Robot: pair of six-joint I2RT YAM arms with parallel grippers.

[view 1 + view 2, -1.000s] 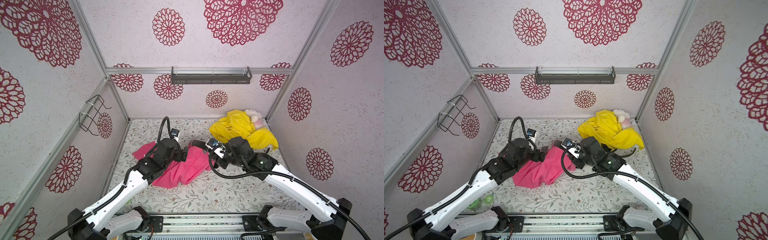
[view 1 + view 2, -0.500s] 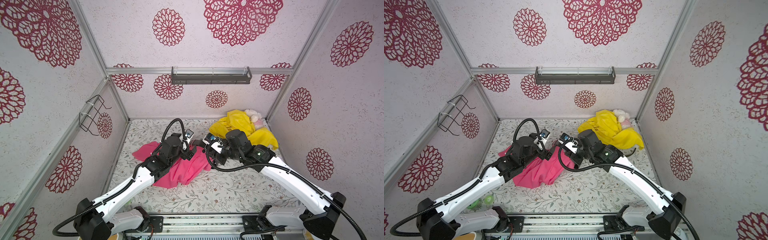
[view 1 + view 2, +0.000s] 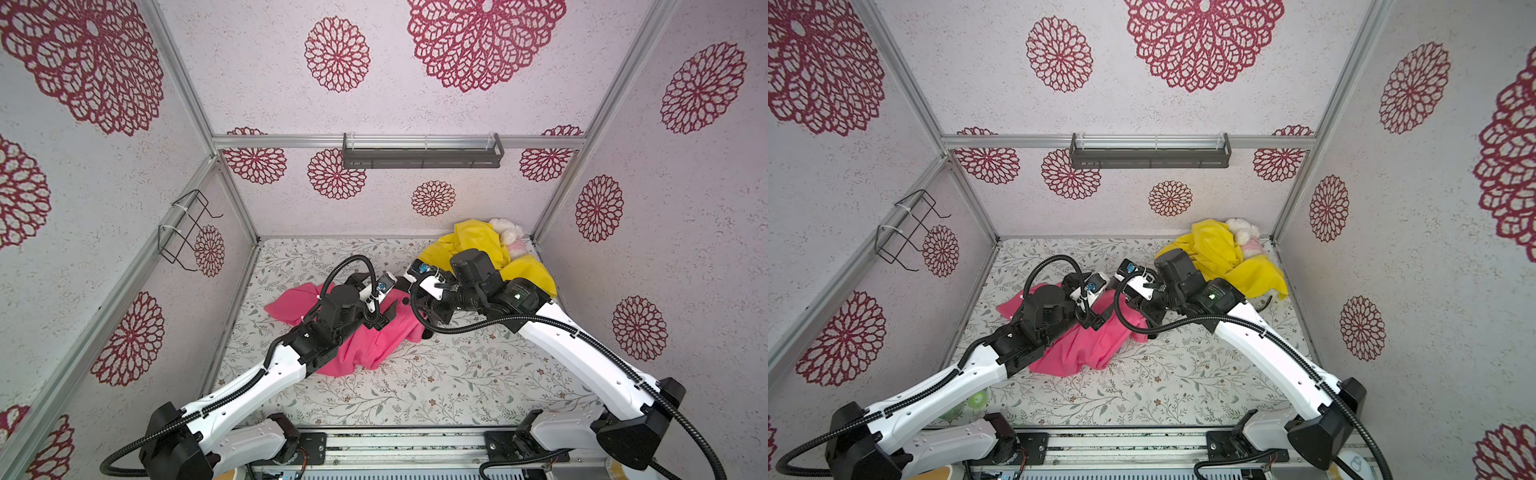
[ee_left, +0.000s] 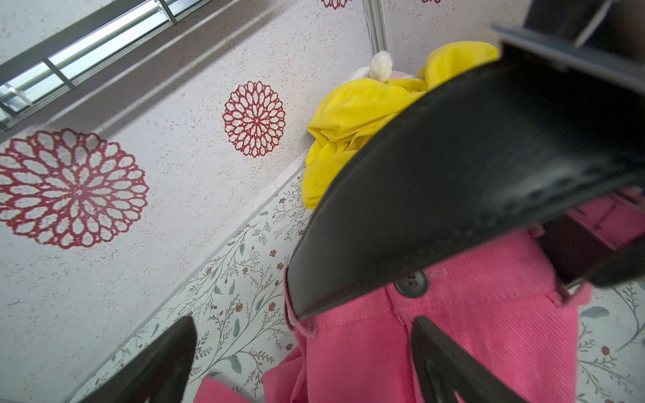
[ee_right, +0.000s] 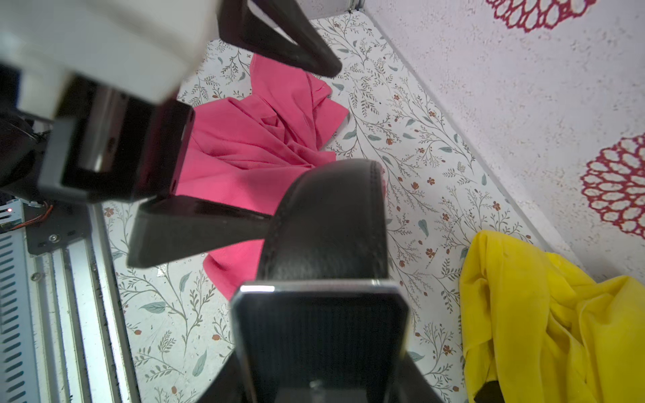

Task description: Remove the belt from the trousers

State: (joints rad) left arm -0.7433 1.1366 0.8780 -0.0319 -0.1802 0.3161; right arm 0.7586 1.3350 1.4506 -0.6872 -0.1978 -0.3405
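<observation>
Where the arms meet, top views: pink trousers point(image 3: 365, 345) at 9 o'clock of the table's point(image 3: 415, 386) centre; right gripper point(image 3: 430, 307) close by at 3 o'clock of left gripper point(image 3: 380, 301).
Left wrist: left jaws spread wide, holding nothing, over the waistband point(image 4: 471, 303) by the button point(image 4: 412, 283); black belt point(image 4: 453, 174) dips into a loop point(image 4: 289, 314) there.
Right wrist: right jaws clamped on the buckle point(image 5: 319, 331); belt arcs off to the trousers.
Axis: buckle to loop, roughly 3 to 9 o'clock.
Nearer arm: left, for pinning the waistband, I judge.
</observation>
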